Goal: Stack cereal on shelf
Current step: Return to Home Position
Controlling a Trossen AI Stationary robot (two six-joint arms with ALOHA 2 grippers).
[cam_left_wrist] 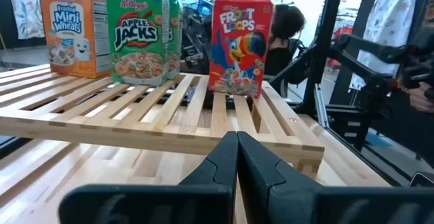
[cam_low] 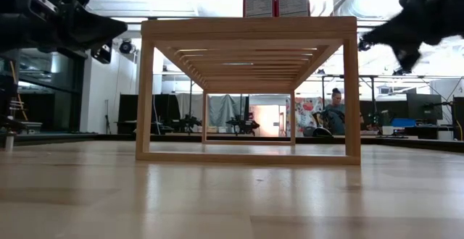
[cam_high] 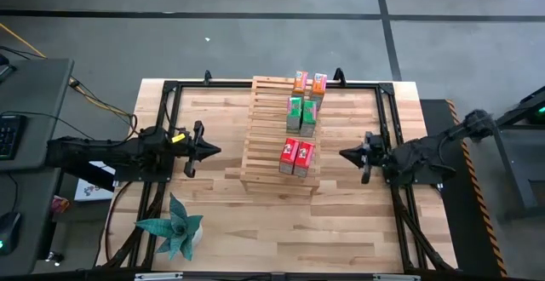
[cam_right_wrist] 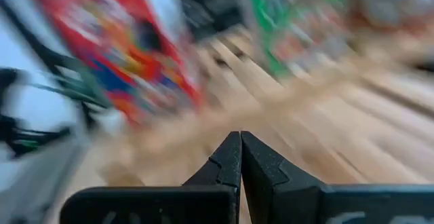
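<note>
the left gripper (cam_left_wrist: 237, 137) has its fingers pressed together on nothing; it hangs at 9 o'clock of the shelf (cam_high: 264, 136), apart from it. the right gripper (cam_right_wrist: 241, 137) is likewise closed and empty, at 3 o'clock of the shelf. all six boxes stand on the slats in pairs: frosted mini wheats boxes (cam_high: 300, 82) at the 12 o'clock end, apple jacks boxes (cam_high: 295, 111) midway, froot loops boxes (cam_high: 289, 155) towards 6 o'clock. the stacking looks done; only parking the arms seems left.
</note>
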